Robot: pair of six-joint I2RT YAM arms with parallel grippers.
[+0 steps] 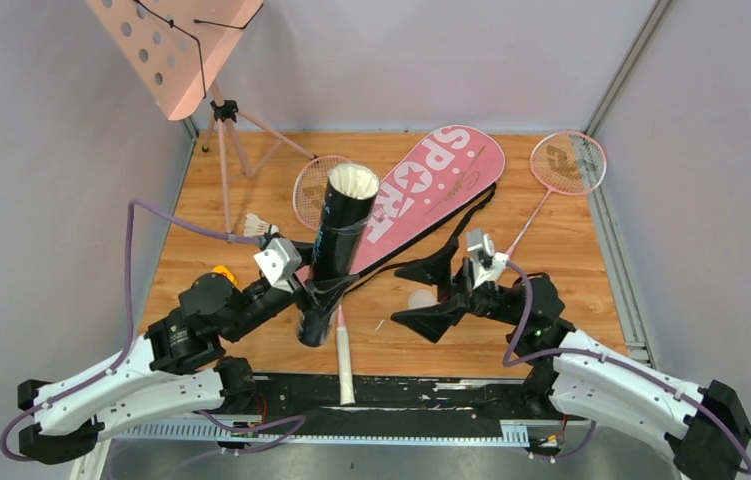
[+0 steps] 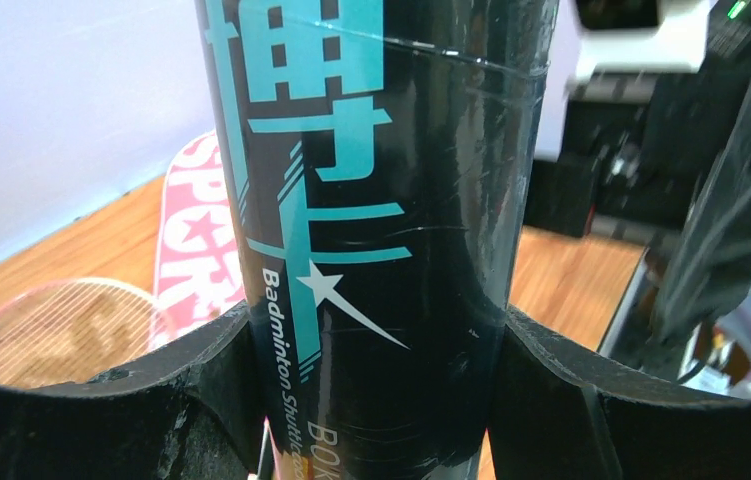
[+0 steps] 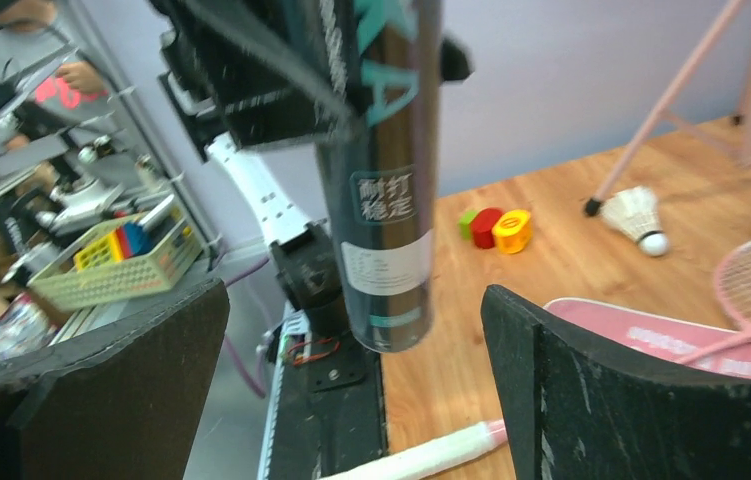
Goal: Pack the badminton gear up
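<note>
My left gripper (image 1: 316, 290) is shut on the black tube (image 1: 336, 235) and holds it tilted above the table, its open top showing white shuttlecock feathers (image 1: 353, 181). In the left wrist view the fingers (image 2: 591, 400) press on both sides of the tube (image 2: 381, 200). My right gripper (image 1: 429, 292) stands open just right of the tube, nothing between its fingers (image 3: 571, 380). One racket lies under the tube, head (image 1: 313, 190) far, white handle (image 1: 344, 360) near. A second racket (image 1: 569, 165) lies at the far right. The pink bag (image 1: 441, 180) lies diagonally between them. A loose shuttlecock (image 1: 259, 225) sits on the left.
The pink music stand (image 1: 176, 45) rises at the far left on its tripod (image 1: 226, 130). Small coloured blocks (image 3: 496, 228) lie near the left arm. A small white round thing (image 1: 421, 298) lies under my right gripper. Grey walls close in the table on both sides.
</note>
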